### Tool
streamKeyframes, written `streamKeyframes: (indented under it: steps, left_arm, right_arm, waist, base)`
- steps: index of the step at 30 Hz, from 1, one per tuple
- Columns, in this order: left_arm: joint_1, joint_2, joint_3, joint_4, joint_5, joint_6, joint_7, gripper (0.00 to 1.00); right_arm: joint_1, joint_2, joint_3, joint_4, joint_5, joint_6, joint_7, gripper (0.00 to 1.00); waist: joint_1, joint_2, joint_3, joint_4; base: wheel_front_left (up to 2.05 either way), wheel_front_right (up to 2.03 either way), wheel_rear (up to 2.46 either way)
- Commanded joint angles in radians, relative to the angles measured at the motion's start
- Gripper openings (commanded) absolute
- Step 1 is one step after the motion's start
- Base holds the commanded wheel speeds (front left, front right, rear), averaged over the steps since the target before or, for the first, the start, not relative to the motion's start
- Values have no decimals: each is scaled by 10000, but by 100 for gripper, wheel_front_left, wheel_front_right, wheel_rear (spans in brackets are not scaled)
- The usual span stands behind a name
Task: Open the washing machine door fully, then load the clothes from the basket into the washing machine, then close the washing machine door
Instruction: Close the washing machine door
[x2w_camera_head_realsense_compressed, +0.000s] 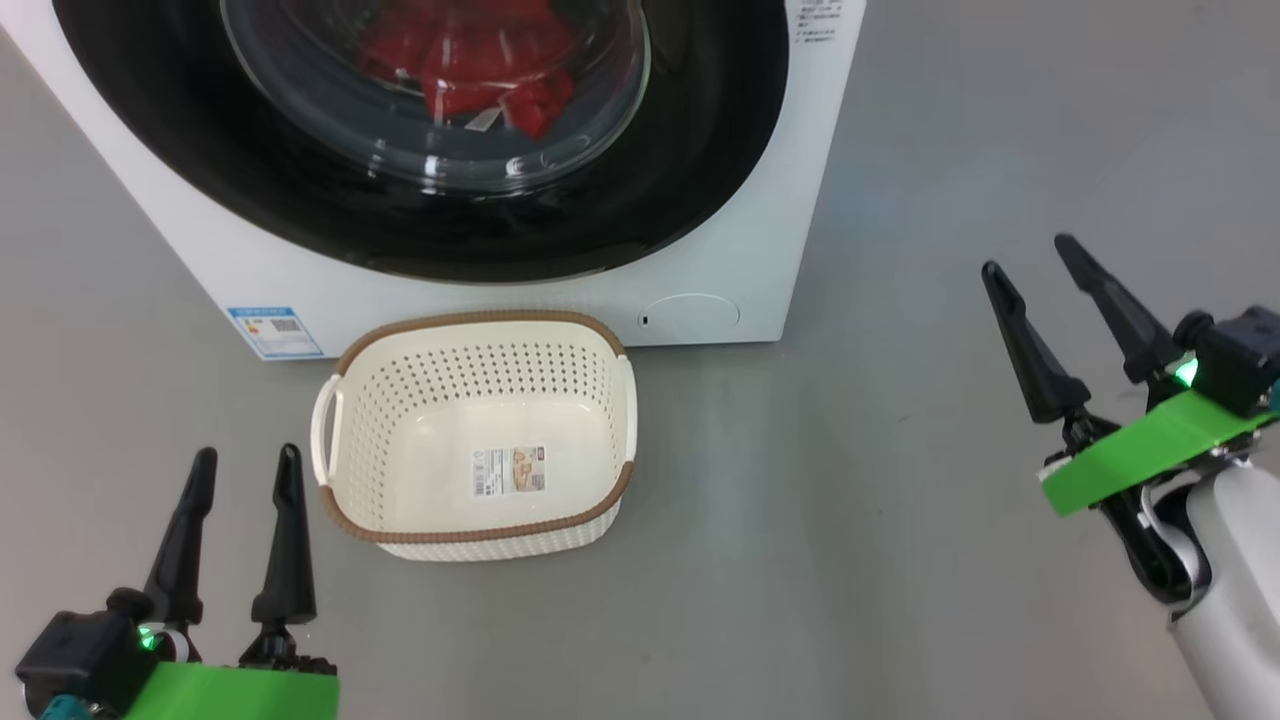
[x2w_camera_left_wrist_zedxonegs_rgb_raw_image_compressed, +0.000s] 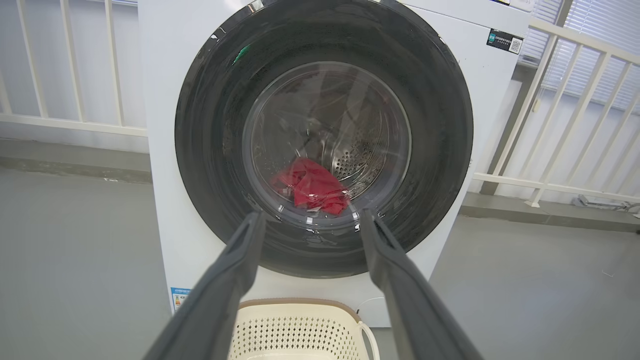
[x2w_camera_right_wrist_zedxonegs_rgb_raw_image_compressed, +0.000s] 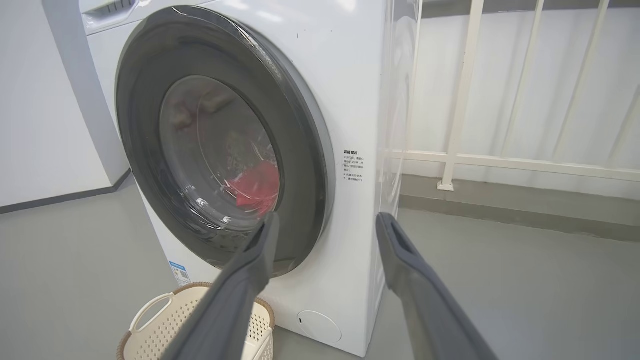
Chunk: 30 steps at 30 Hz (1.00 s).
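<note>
The white washing machine (x2w_camera_head_realsense_compressed: 720, 250) stands before me with its glossy black round door (x2w_camera_head_realsense_compressed: 700, 150) shut flat against the front. Behind the door's glass bowl, the red clothes (x2w_camera_head_realsense_compressed: 470, 60) lie in the steel drum (x2w_camera_left_wrist_zedxonegs_rgb_raw_image_compressed: 362, 155); the clothes (x2w_camera_left_wrist_zedxonegs_rgb_raw_image_compressed: 312, 187) also show in the left wrist view and the clothes (x2w_camera_right_wrist_zedxonegs_rgb_raw_image_compressed: 257, 187) in the right wrist view. The cream basket (x2w_camera_head_realsense_compressed: 478, 435) sits on the floor in front of the machine, holding nothing but its paper label. My left gripper (x2w_camera_head_realsense_compressed: 245, 465) is open at the lower left, beside the basket. My right gripper (x2w_camera_head_realsense_compressed: 1030, 255) is open at the right, apart from everything.
A grey floor (x2w_camera_head_realsense_compressed: 900, 500) spreads around the machine. A white railing (x2w_camera_left_wrist_zedxonegs_rgb_raw_image_compressed: 550, 125) runs behind and to the side of the machine. A blue sticker (x2w_camera_head_realsense_compressed: 275, 332) and a round flap (x2w_camera_head_realsense_compressed: 690, 313) sit low on the machine's front.
</note>
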Motion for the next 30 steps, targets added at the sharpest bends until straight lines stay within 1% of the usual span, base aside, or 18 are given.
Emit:
streamKeyframes:
  steps: [1, 6, 13, 19, 30]
  left_arm:
    - [-32, 247, 296, -169, -92, -30, -76, 100]
    - [13, 331, 228, -105, -211, -31, -73, 100]
    - [124, 435, 213, -148, -315, -26, -25, 100]
    - [217, 465, 192, -191, -373, 6, -2, 100]
    - [290, 438, 95, -158, -451, 34, -13, 100]
  right_arm:
    - [313, 1, -39, -338, -96, -34, -44, 100]
    - [1100, 262, -604, -769, -164, -34, -44, 100]
    - [1984, 611, -1031, -1153, -483, -34, -44, 100]
    - [2417, 879, -1317, -1284, -636, -34, -44, 100]
    - [2670, 1011, -1477, -1299, -656, -34, -44, 100]
  waist:
    - [0, -1, -150, -108]
    - [0, -1, -374, -134]
    - [0, -1, -442, -261]
    - [0, -1, -494, -349]
    - [0, -1, -566, -384]
  base:
    - [0, 0, 0]
    - [0, 0, 0]
    - [0, 0, 0]
    - [0, 0, 0]
    - [0, 0, 0]
